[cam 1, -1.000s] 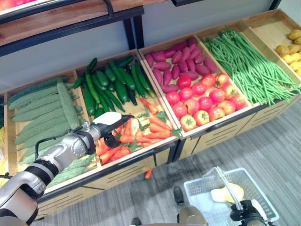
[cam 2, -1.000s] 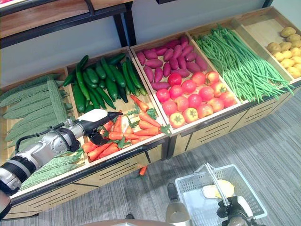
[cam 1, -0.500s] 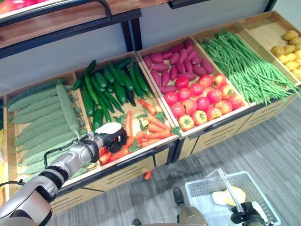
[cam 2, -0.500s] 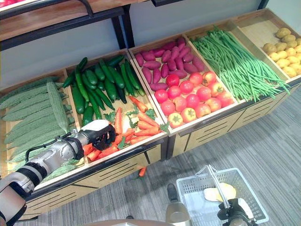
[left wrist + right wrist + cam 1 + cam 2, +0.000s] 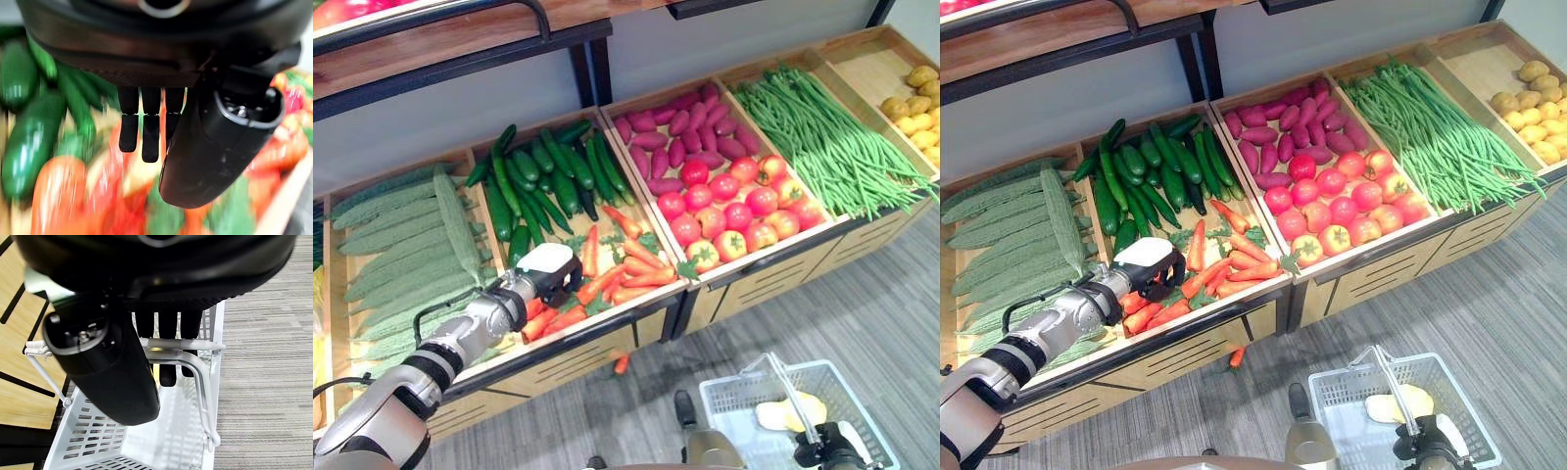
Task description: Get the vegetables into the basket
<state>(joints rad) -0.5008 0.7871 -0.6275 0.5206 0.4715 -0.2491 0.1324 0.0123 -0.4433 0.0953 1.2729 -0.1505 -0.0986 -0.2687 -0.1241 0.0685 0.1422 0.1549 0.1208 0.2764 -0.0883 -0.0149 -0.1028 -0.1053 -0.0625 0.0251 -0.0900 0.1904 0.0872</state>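
My left hand [image 5: 546, 270] hangs over the near left part of the carrot bin [image 5: 626, 269], fingers [image 5: 149, 132] curled nearly shut over the orange carrots [image 5: 54, 191], nothing between them and the thumb. A white plastic basket [image 5: 759, 387] stands on the floor at the lower right with a pale yellow item [image 5: 795, 405] inside. My right hand [image 5: 112, 367] is curled round the basket's handle [image 5: 195, 363], and also shows at the basket's near edge [image 5: 829, 452].
The slanted wooden stand holds bins of pale green gourds [image 5: 411, 235], cucumbers [image 5: 548, 176], purple sweet potatoes [image 5: 675, 127], tomatoes [image 5: 734, 211], green beans [image 5: 822, 137] and potatoes [image 5: 915, 98]. One carrot [image 5: 622, 363] lies on the grey carpet under the stand. A shelf [image 5: 460, 39] runs overhead.
My left hand, first stretched sideways over the carrots, has curled its fingers nearly shut and stays over the same bin. The view has shifted a little. The right hand and basket have kept their place.
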